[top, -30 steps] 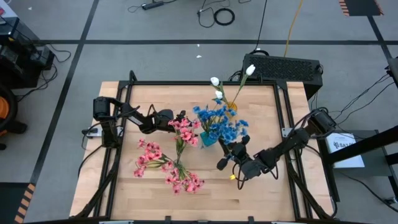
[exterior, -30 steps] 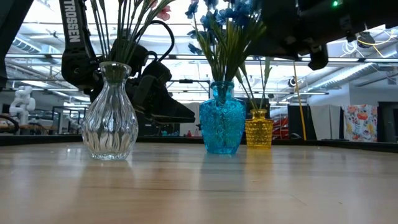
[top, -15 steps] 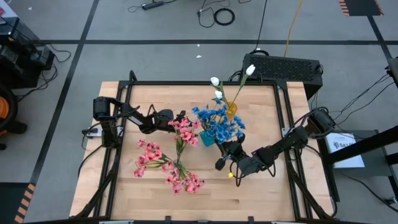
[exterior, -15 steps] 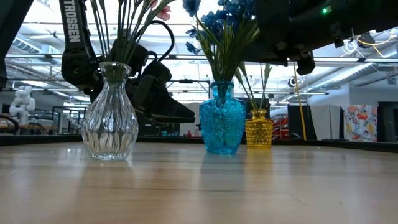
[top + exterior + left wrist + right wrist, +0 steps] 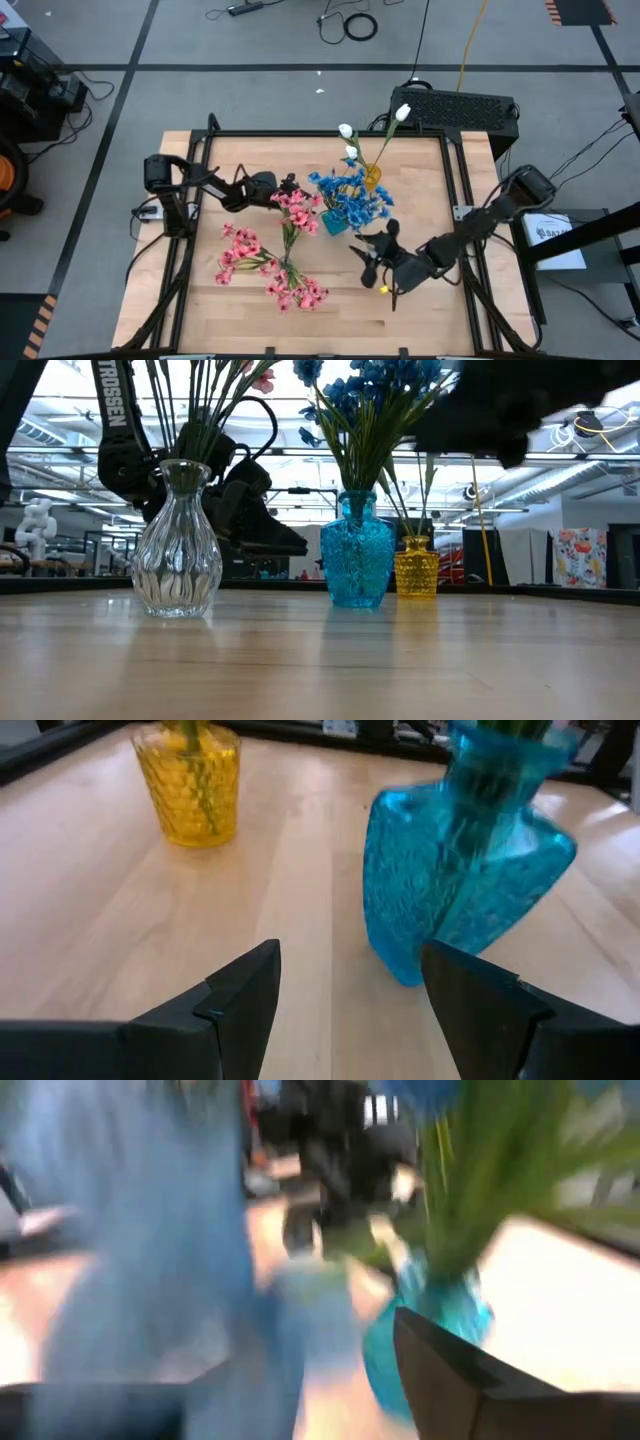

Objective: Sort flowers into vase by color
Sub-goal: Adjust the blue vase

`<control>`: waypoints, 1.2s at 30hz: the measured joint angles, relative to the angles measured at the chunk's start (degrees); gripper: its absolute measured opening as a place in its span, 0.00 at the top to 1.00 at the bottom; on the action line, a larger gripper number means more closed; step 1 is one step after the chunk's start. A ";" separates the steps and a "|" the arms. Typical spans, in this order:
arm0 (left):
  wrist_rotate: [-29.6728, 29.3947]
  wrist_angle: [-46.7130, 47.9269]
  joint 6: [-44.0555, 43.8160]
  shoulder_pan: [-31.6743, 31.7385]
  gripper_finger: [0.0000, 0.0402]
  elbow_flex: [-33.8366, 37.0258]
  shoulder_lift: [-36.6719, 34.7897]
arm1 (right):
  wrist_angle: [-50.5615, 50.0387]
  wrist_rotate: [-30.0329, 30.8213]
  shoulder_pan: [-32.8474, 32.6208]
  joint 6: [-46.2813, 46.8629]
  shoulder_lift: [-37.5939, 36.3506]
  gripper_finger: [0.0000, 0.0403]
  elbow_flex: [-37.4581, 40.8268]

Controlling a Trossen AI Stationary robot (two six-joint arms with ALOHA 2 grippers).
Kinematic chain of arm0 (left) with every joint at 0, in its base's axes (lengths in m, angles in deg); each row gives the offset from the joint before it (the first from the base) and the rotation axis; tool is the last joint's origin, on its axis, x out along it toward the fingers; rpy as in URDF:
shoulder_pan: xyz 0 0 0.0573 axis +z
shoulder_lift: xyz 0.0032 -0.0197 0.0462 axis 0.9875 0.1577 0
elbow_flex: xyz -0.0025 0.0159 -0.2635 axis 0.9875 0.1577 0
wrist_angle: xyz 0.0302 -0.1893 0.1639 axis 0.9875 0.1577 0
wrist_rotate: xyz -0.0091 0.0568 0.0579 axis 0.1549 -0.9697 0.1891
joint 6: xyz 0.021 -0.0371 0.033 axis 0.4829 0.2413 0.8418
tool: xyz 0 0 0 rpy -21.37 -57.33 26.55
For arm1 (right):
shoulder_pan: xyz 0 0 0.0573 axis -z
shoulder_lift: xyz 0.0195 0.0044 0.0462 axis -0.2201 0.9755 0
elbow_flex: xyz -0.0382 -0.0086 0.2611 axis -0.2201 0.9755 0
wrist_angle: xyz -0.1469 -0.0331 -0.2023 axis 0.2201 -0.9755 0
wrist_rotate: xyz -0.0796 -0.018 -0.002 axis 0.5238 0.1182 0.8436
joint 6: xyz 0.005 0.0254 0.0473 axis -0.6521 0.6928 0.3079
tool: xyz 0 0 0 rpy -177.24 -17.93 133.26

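Observation:
Three vases stand on the wooden table. A clear glass vase [image 5: 177, 550] holds pink flowers [image 5: 270, 255]. A blue vase [image 5: 333, 224] holds blue flowers [image 5: 352, 198]. A small yellow vase [image 5: 372, 176] holds white buds [image 5: 348, 132]. My left gripper [image 5: 288, 188] is open and low, left of the blue vase [image 5: 460, 870], with nothing between its fingers [image 5: 240, 1000]. My right gripper [image 5: 375, 243] is open just right of and nearer than the blue vase, clear of the blue flowers; its wrist view is blurred.
A black box [image 5: 455, 108] sits beyond the table's far right corner. Dark rails [image 5: 455, 190] run along the table's sides. Bare wood [image 5: 340, 320] lies toward the near edge.
My right gripper has opened and drawn back from the blue flowers toward the table's near right, tipping its fingers upward. The blue flowers now stand free in the blue vase.

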 joint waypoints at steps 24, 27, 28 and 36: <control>1.19 11.58 -0.25 4.58 0.38 0.75 -4.92 | -12.59 5.12 6.10 15.71 10.21 0.86 4.57; 4.83 11.50 -0.27 4.49 0.38 0.75 -4.93 | -10.05 6.29 6.44 13.69 11.14 0.91 4.57; 6.35 11.50 -0.31 4.41 0.38 0.75 -4.93 | -8.68 6.24 6.65 12.65 11.50 0.93 4.57; 8.54 10.12 -0.23 2.63 0.38 0.75 -4.93 | 2.57 5.64 7.13 5.19 14.60 1.00 4.55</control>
